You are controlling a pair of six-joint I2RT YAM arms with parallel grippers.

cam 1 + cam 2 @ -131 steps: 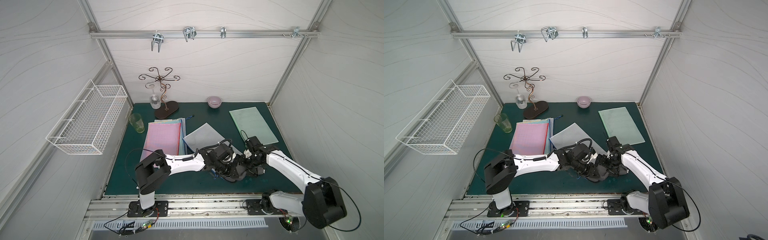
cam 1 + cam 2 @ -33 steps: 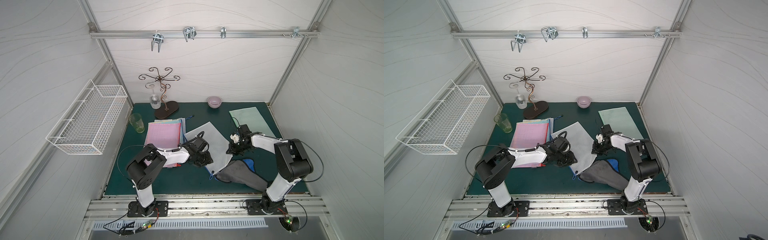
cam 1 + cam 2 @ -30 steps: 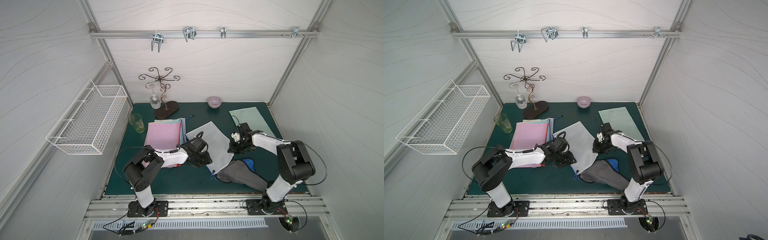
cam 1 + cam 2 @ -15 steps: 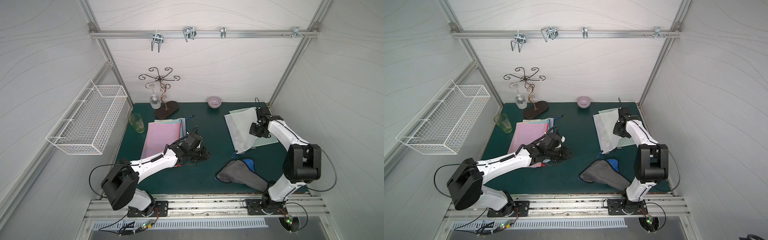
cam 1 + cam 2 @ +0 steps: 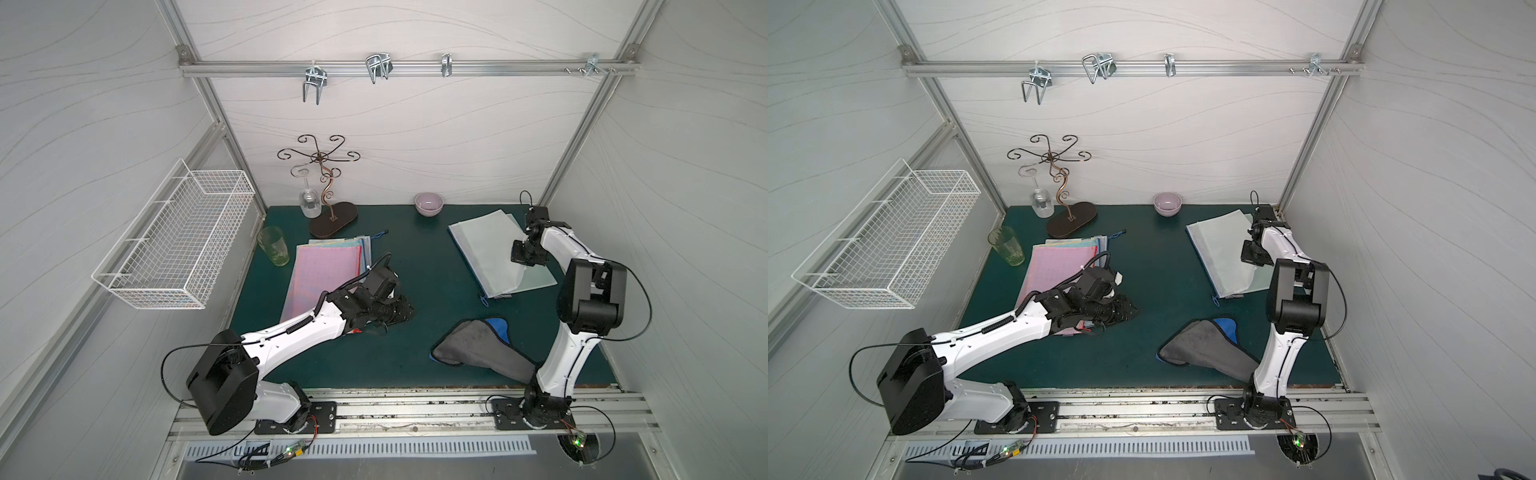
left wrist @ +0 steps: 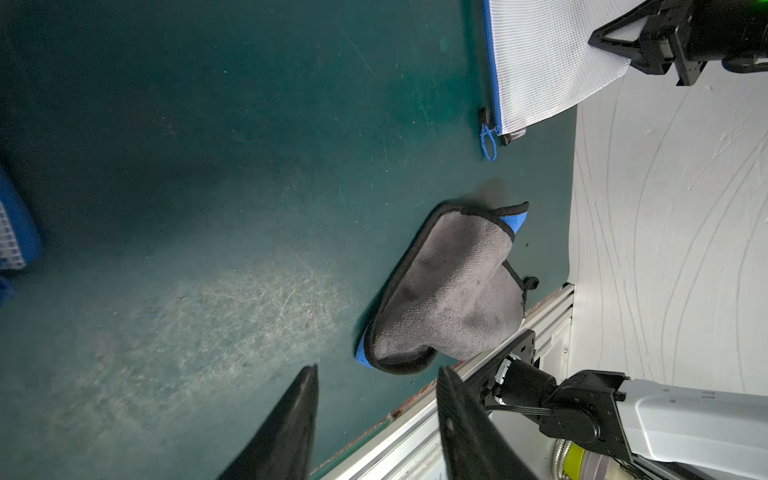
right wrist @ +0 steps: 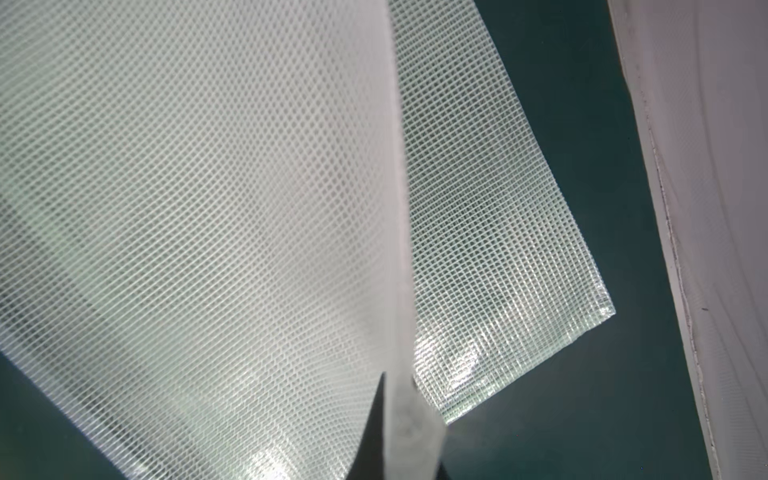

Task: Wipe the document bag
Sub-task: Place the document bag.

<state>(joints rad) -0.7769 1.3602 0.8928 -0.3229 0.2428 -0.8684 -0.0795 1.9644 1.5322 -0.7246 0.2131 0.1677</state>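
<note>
looking across the green mat [image 5: 419,257], i find the white mesh document bag [image 5: 484,253] at its far right, lapped over a pale green bag [image 5: 540,279] and well apart from the pink stack [image 5: 320,270] on the left. the grey cloth [image 5: 478,351] lies crumpled near the front edge. my right gripper [image 5: 519,261] is clamped on the document bag's edge, which lifts a little there; my left gripper [image 6: 376,374] hangs half-spread and empty, the cloth ahead of it. i judge the step is settling the bag: lower the pinched edge flat before letting go, so it neither curls nor slides, then send the left for the cloth
</note>
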